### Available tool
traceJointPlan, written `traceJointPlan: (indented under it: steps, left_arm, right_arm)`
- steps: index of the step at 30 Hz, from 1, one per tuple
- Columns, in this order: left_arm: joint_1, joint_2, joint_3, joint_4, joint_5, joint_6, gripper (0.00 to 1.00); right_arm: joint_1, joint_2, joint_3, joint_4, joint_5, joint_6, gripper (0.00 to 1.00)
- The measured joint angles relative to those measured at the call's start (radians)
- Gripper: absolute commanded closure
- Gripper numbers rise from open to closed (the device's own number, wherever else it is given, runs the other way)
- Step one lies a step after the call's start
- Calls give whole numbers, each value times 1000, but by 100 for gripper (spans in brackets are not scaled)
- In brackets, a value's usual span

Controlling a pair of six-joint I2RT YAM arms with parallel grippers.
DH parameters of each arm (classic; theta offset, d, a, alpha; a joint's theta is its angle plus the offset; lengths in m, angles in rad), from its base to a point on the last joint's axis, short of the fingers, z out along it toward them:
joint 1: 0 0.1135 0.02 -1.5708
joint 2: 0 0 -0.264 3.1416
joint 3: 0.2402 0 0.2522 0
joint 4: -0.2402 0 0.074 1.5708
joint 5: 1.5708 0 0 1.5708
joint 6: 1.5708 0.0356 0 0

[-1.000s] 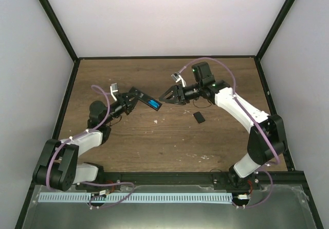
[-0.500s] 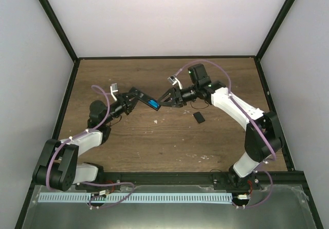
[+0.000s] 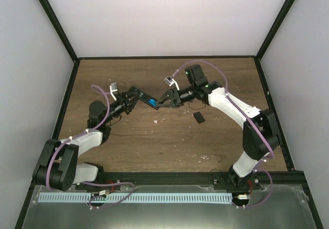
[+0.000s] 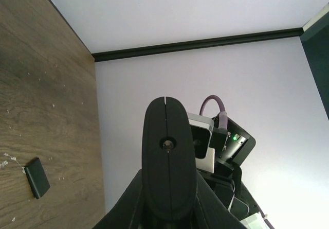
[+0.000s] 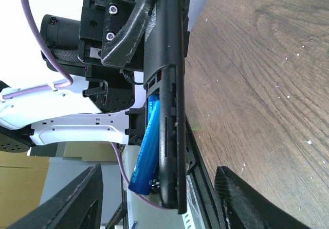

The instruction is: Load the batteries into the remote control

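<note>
1. Currently left pincer (image 3: 125, 104) clamped on remote control (image 3: 144, 98), off the surface (image 3: 169, 141), open back facing up.
2. Battery (image 5: 146, 146) sits inside, lower end proud.
3. Right pincer (image 3: 164, 101) half open, empty, straddling it, likely to seat it.

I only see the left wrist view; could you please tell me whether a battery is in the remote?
Observer: Yes: the right wrist view shows a blue battery in the remote, tilted, one end standing out.
Operator: Is the right gripper on it?
Observer: No: the right gripper is open, one finger each side of the remote, gaps showing.
Operator: Where does it approach from?
Observer: From the right, it meets the remote's free end, opposite the left gripper.
</note>
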Motion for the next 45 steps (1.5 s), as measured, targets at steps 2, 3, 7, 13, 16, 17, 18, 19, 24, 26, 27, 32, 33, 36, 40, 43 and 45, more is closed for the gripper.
traceJointPlan:
  steps: [2,3,7,13,16,17,18,19,24,26,27,32,33,36,40,43,45]
  left_arm:
    - [0,0,0,2,0,-2,100]
    - [0,0,0,4,0,-4,100]
    - [0,0,0,6,0,-7,100]
    - [0,0,0,7,0,-9,100]
    - [0,0,0,8,0,-11,100]
    - [0,0,0,8,0,-12,100]
    - [0,0,0,8,0,-13,100]
    - [0,0,0,9,0,-15,100]
    - [0,0,0,14,1,-16,100]
    - [0,0,0,14,1,-16,100]
    - [0,1,0,14,1,-16,100]
    - [0,1,0,14,1,-15,100]
    - [0,1,0,14,1,-15,100]
    - [0,1,0,14,1,-14,100]
    - [0,2,0,14,1,-14,100]
    - [0,2,0,14,1,-14,100]
    - [0,3,0,16,1,-15,100]
  right_arm:
    - [1,7,0,2,-4,-2,51]
    - [0,10,0,5,-4,-4,52]
    - [1,13,0,14,-5,-7,53]
    - [0,13,3,33,-5,-7,55]
    - [0,13,3,38,-5,-6,57]
    - [0,13,3,39,-5,-6,57]
    - [0,13,3,40,-6,-6,58]
    - [0,13,3,40,-6,-6,59]
    - [0,14,3,43,-11,-6,63]
    - [0,14,5,44,-11,-4,64]
    - [0,15,6,45,-11,-4,65]
    - [2,23,27,45,-12,-4,67]
    - [2,25,34,43,-13,-4,68]
    - [8,32,40,44,-14,-4,69]
    - [14,35,41,41,-15,-4,71]
    - [16,38,45,37,-14,-5,73]
    - [16,42,50,31,-14,-8,75]
